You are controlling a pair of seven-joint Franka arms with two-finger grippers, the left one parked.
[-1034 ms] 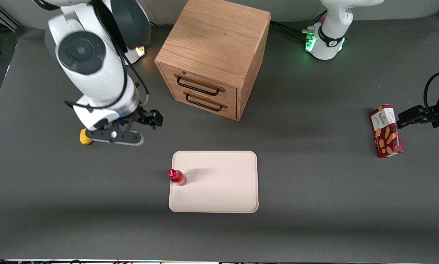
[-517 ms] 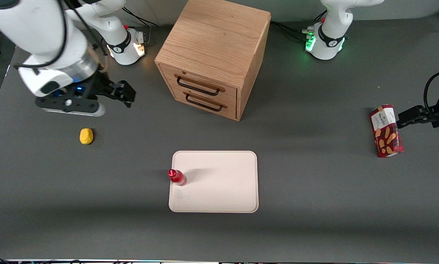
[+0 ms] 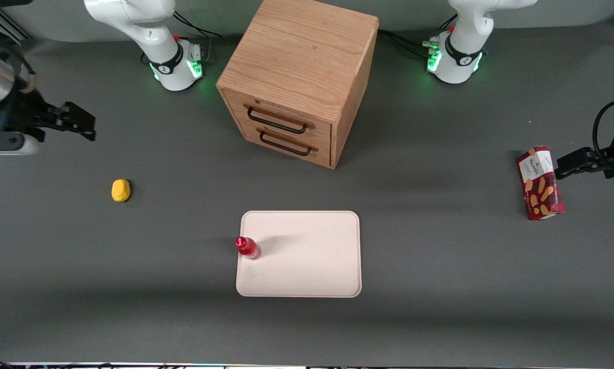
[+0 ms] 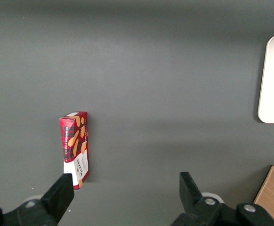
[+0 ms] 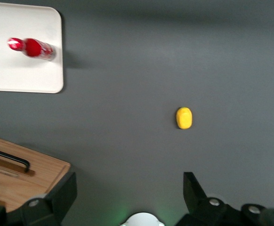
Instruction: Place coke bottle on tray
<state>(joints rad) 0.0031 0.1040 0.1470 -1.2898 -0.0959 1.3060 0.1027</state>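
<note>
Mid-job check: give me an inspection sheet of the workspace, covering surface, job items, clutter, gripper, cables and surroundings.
Surface: dark grey table, nothing spilled.
Job's things: coke bottle stands upright on the tray, just inside the rim at the working arm's end.
Clutter: yellow lump toward the working arm's end; red snack box toward the parked arm's end; wooden drawer cabinet, both drawers shut, farther from the front camera than the tray.
Gripper: right gripper open, empty, raised at the table's working-arm end, well clear of the tray.
Cables: black leads beside the cabinet.
Surroundings: pale wall behind the table.
</note>
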